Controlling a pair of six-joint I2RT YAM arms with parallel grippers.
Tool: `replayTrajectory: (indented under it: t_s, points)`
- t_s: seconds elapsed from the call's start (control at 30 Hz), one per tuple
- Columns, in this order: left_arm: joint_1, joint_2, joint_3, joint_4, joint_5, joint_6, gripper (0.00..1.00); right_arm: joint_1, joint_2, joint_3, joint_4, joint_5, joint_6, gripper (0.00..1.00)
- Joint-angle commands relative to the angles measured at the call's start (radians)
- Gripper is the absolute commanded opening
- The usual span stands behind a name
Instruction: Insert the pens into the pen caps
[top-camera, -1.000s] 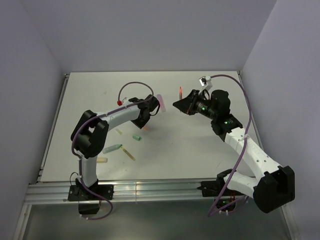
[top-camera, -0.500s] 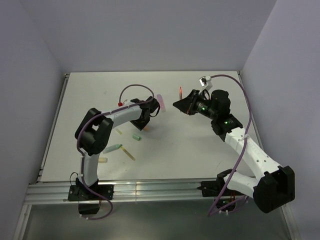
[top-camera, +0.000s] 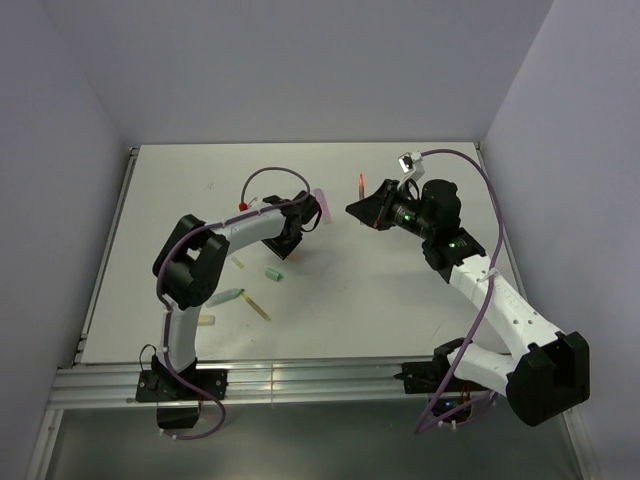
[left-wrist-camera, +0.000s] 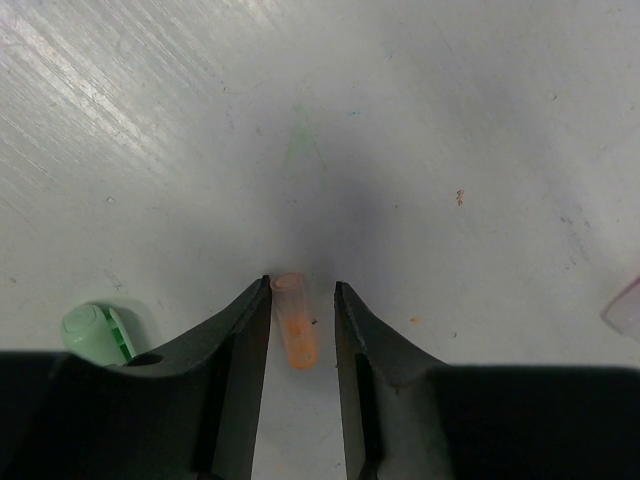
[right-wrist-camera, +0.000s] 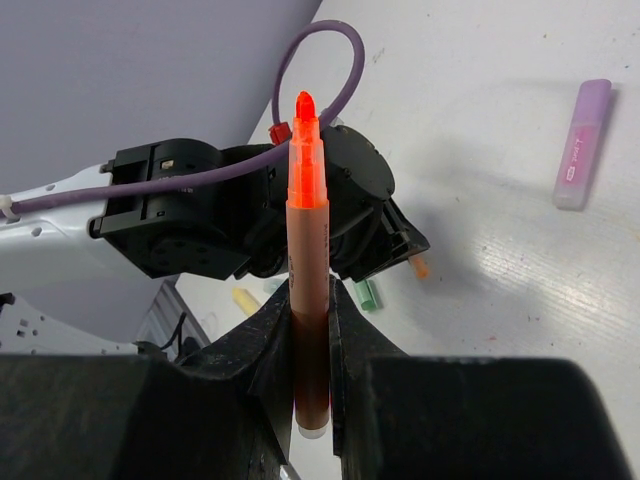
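Observation:
An orange pen cap (left-wrist-camera: 295, 335) lies flat on the table between the fingers of my left gripper (left-wrist-camera: 302, 288), which stands open. The cap rests against the left finger, with a gap to the right one. In the top view this gripper (top-camera: 292, 240) points down over the cap (top-camera: 291, 256). My right gripper (right-wrist-camera: 310, 290) is shut on an orange pen (right-wrist-camera: 308, 220), holding it above the table with its tip (top-camera: 360, 182) pointing away from the gripper. A capped purple pen (top-camera: 320, 200) lies just behind the left gripper.
A green cap (left-wrist-camera: 95, 333) lies close in front of the left gripper. Nearer the table's front left are a green pen (top-camera: 226, 296), a yellow pen (top-camera: 260, 308) and a pale yellow cap (top-camera: 204, 320). Walls enclose the table.
The left arm's elbow has shifted slightly to the right while its gripper stays over the orange cap. The right arm holds still with the orange pen.

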Motion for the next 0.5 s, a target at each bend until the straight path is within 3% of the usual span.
replayTrajectory:
  t_s: [0.0, 0.17, 0.4, 0.43, 0.47]
  points:
    - [-0.002, 0.004, 0.003, 0.006, 0.027, 0.008, 0.37, -0.008, -0.017, -0.001, 0.031, -0.021, -0.003, 0.00]
    - [-0.002, 0.014, 0.008, 0.004, 0.043, 0.017, 0.33, -0.008, -0.017, -0.001, 0.031, -0.029, -0.001, 0.00]
    - [-0.002, 0.048, 0.009, 0.014, 0.076, 0.040, 0.08, -0.008, -0.014, 0.001, 0.036, -0.039, -0.001, 0.00]
    - [-0.003, 0.047, 0.003, 0.016, 0.079, 0.045, 0.01, -0.008, -0.014, 0.001, 0.036, -0.038, -0.001, 0.00]
    - [-0.002, 0.039, 0.001, 0.022, 0.082, 0.052, 0.00, -0.008, -0.012, 0.002, 0.034, -0.042, -0.004, 0.00]
